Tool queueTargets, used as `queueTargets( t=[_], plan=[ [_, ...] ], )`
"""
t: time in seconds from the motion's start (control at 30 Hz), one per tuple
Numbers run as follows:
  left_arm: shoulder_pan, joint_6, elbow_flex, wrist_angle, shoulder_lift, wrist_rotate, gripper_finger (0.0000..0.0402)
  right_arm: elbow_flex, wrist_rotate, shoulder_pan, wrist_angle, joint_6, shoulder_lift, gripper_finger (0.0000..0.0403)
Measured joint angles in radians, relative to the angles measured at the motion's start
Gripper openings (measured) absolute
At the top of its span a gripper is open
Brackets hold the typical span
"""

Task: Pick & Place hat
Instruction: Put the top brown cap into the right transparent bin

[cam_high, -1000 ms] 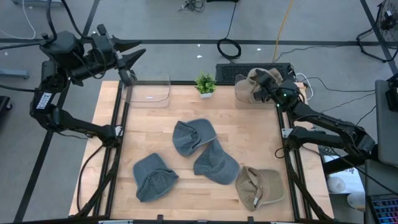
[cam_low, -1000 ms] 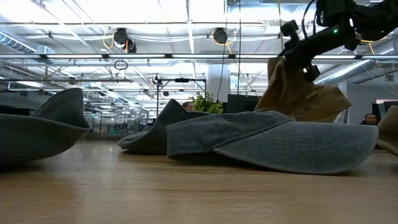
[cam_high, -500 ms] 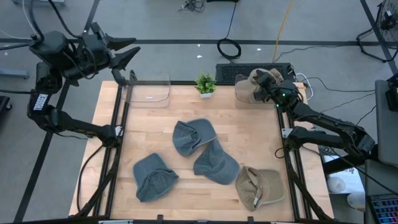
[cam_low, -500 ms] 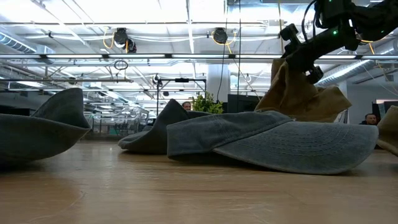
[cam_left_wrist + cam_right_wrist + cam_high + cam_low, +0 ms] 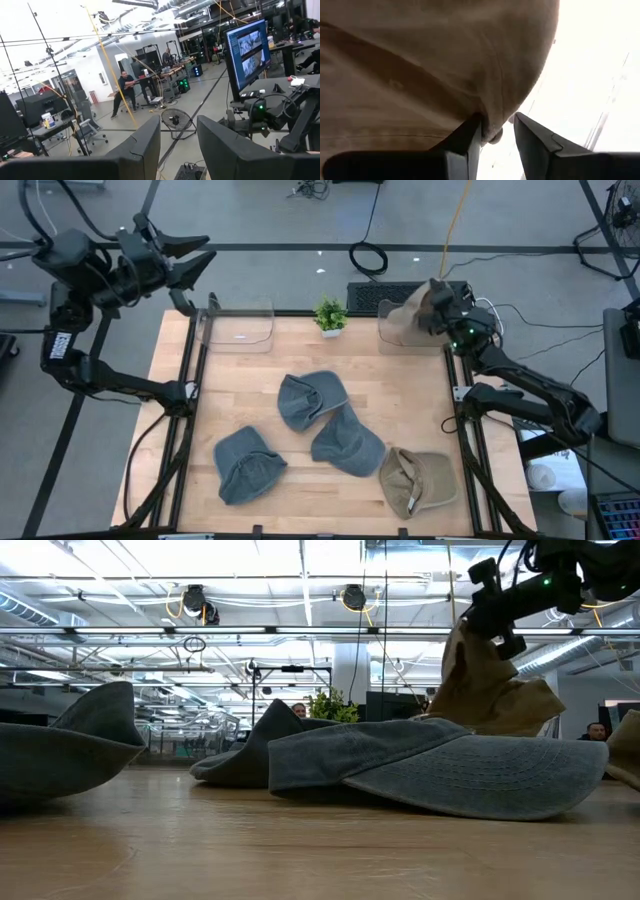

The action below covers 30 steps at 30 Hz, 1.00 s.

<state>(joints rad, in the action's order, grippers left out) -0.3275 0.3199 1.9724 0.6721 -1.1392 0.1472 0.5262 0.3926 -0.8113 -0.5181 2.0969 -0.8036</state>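
Note:
My right gripper (image 5: 432,298) (image 5: 478,625) is at the table's far right corner, part open around the edge of a tan hat (image 5: 405,320) (image 5: 485,680). The hat hangs over the clear bin (image 5: 385,338) there. Three blue-grey hats (image 5: 310,398) (image 5: 347,442) (image 5: 248,463) and a second tan hat (image 5: 417,480) lie on the wooden table. My left gripper (image 5: 208,252) (image 5: 178,125) is raised beyond the far left corner, open, with nothing between its fingers. My right gripper has a rolled edge of the tan hat (image 5: 492,127) between its two fingers, with the cloth against one finger (image 5: 470,137). The fingers reach in about level from the table's right side. The hat hangs below them (image 5: 490,690), and the blue hat in front hides its lower end.
A second clear bin (image 5: 237,328) stands at the far left corner and a small potted plant (image 5: 330,315) at the far edge's middle. Black frame rails run along both table sides. Bare wood lies along the left side and near the far edge.
My right gripper has risen a little and drawn toward the far right corner. The tan hat's top has gone up with it, so the hat now hangs more upright. My left gripper has swung slightly toward the left, away from the table.

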Motion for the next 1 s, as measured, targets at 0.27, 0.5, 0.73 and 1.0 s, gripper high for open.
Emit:
queueTargets(
  t=[0.27, 0.5, 0.73, 1.0],
  plan=[
    [0.000, -0.019, 0.000, -0.019, -0.001, -0.025, 0.0136, 0.000, -0.027, 0.014, 0.290, -0.266, 0.032, 0.0105],
    [0.000, -0.040, 0.000, -0.022, 0.001, -0.028, 0.0136, 0.000, -0.027, 0.021, 0.230, -0.313, 0.059, 0.0105],
    [0.000, -0.037, 0.000, -0.027, 0.001, -0.028, 0.0136, 0.000, -0.035, 0.062, 0.106, -0.394, 0.082, 0.0105],
    [0.000, -0.076, 0.000, -0.040, 0.001, -0.028, 0.0136, 0.000, -0.030, 0.247, 0.037, -0.869, 0.050, 0.0105]
  ],
)
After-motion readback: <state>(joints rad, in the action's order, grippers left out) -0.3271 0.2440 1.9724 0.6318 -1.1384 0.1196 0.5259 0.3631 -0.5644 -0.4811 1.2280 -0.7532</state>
